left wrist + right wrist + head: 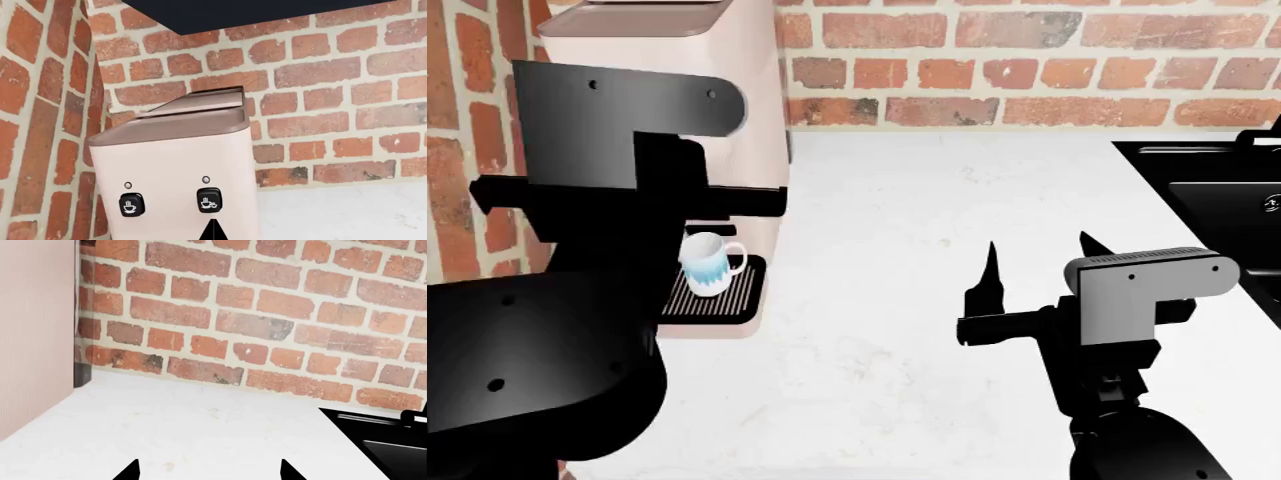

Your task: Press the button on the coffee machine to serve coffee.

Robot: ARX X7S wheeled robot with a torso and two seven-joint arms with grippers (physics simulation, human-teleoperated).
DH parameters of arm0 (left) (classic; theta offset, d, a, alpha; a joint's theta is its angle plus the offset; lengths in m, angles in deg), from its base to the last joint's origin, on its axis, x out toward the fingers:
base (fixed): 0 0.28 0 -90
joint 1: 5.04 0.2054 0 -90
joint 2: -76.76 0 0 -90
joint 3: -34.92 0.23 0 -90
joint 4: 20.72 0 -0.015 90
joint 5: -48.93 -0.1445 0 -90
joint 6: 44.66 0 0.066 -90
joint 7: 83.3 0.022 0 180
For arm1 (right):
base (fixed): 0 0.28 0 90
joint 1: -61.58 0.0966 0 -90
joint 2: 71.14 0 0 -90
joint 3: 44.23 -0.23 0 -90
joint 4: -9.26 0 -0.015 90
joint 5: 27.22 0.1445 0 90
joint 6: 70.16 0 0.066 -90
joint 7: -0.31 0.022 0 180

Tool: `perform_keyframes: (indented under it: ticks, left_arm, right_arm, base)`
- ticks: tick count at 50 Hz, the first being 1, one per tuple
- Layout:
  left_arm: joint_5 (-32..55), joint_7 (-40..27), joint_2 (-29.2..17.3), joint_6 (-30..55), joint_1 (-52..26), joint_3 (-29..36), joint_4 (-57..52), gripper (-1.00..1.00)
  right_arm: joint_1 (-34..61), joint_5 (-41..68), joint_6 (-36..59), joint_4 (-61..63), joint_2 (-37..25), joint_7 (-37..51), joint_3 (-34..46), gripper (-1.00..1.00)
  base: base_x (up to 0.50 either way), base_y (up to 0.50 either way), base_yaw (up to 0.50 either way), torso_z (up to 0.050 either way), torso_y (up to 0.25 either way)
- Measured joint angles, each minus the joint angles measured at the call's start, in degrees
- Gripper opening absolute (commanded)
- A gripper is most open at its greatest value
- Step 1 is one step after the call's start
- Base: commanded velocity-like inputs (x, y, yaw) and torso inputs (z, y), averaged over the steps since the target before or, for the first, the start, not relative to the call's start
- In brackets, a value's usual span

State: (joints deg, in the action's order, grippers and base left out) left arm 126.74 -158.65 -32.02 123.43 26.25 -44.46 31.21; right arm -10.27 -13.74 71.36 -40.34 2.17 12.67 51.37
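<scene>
Red brick wall (1028, 60) with pale mortar runs along the back edge of the worktop; a second brick wall (467, 120) meets it at the back-left corner. Worktop (961, 200) is white, faintly marbled stone, evenly lit, with no hard shadows. Black inset unit (1214, 190), sink or hob, can't tell which, sits at the right edge, also visible in the right wrist view (387, 440). Dark overhead panel (267, 12), likely a cabinet underside, hangs above the back wall near the corner.
</scene>
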Motion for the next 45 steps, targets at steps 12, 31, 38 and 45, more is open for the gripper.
perform_keyframes:
  ticks: [12, 31, 38, 45]
  left_arm:
    - [3.8, -1.6, -2.5, 0.0, 5.0, -2.6, -5.7, -1.00]
    - [-2.8, 6.4, -6.7, -5.2, 17.7, -4.2, -9.8, 1.00]
    - [-9.5, 11.3, -8.2, -9.0, 22.9, -2.5, -10.3, 1.00]
    - [-14.6, 15.5, -9.3, -12.6, 27.3, -1.0, -9.2, 1.00]
  right_arm:
    - [0.1, 0.3, 0.3, 0.5, -0.1, 0.3, 0.1, 1.00]
    - [0.3, 0.5, 0.9, 0.9, -0.4, 0.9, 0.6, 1.00]
    - [0.4, 0.6, 0.9, 0.9, -0.5, 1.1, 0.7, 1.00]
    - [0.5, 0.8, 1.3, 1.3, -0.7, 1.3, 0.7, 1.00]
  base:
    - [0.00, 0.00, 0.00, 0.000, 0.000]
    - [0.00, 0.00, 0.00, 0.000, 0.000]
    - [0.00, 0.00, 0.00, 0.000, 0.000]
    - [0.00, 0.00, 0.00, 0.000, 0.000]
